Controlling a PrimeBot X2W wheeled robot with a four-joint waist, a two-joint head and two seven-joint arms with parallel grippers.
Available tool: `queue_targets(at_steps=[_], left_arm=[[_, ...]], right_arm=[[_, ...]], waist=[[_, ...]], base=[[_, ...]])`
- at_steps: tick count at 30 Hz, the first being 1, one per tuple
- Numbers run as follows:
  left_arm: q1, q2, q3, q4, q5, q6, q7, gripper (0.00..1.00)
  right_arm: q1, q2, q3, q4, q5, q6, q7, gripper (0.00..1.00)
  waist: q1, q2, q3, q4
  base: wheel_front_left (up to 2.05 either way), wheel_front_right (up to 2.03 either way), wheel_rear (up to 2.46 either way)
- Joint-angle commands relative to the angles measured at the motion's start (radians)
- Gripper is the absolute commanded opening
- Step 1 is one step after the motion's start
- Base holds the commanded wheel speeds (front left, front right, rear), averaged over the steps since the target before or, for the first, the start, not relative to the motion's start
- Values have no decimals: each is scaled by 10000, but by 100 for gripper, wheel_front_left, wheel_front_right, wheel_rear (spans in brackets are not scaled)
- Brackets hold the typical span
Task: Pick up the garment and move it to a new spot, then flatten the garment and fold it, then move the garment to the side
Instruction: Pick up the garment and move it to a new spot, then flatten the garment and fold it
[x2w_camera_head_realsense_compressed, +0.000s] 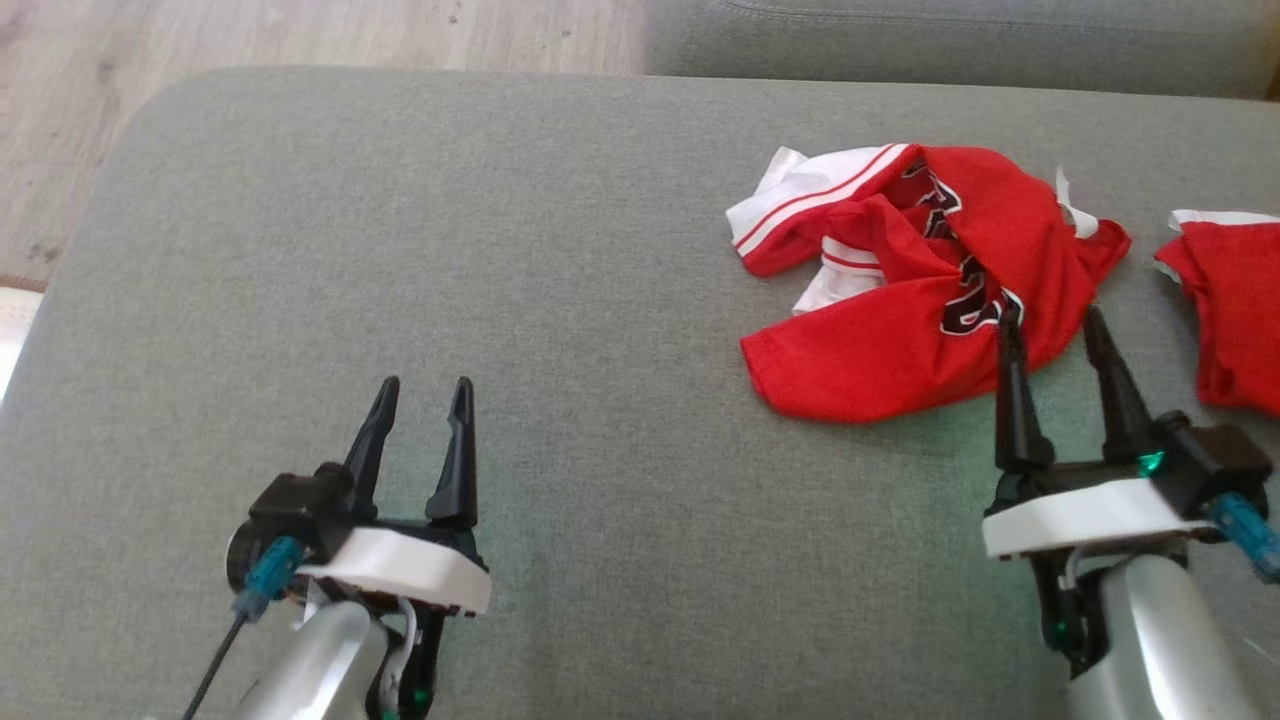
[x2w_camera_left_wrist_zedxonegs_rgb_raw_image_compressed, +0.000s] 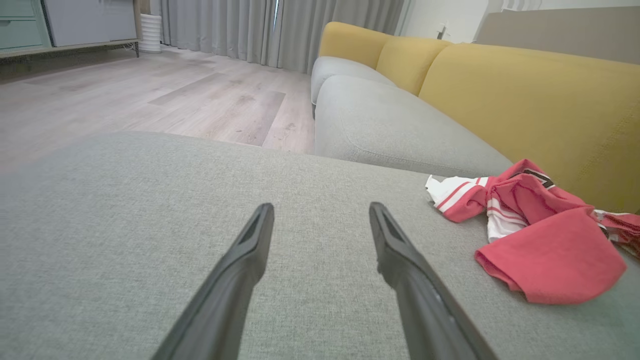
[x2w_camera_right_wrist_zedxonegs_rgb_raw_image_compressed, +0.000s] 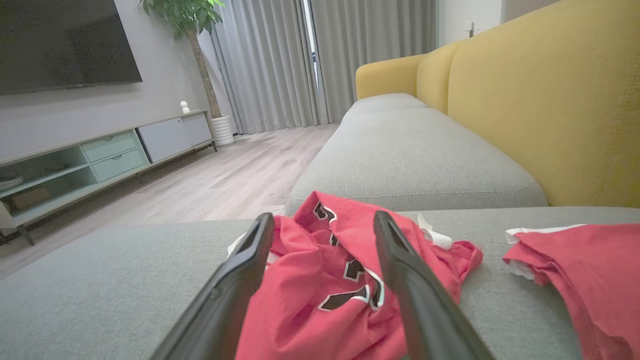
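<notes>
Right hand (x2w_camera_head_realsense_compressed: 1050, 310) wide at near edge of red jersey (x2w_camera_head_realsense_compressed: 880, 360); left hand (x2w_camera_head_realsense_compressed: 425, 385) wide too. Risk: shallow pinch catches one loose fold, slips.

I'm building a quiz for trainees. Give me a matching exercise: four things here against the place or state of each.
Things: 1 left gripper; 2 right gripper; 3 jersey; 4 second garment.
States: a cut off at head view's right edge; b open over bare cushion; c crumpled, lettering showing; d open, tips at the jersey.
Pairs: 1-b; 2-d; 3-c; 4-a.
</notes>
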Motion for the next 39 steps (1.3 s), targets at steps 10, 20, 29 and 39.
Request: queue_targets(at_steps=[10,20,29,39], left_arm=[[-294,-664,1067,-123,999,-739,-94,100],[-327,-1432,1438,448,1576,-1384,-95,100],[-358,-1716,1877,662,1897,-1653,-95,100],[-240,-1882,2210,833,2135,-1862,-95,100]], right_arm=[[-1420,-5,690,1329,-62,-9,1015,100],[-3139,-5,569,3936,110,-9,2297,0],[-4188,-5,2887,3671,203,-9,989,0],[-5121,-5,6375,3336,837,-9,808,0]], waist=[[2,0,369,433],[2,0,662,1080],[2,0,633,1300],[2,0,349,1421]], base=[[0,0,0],[0,0,0],[0,0,0],[0,0,0]])
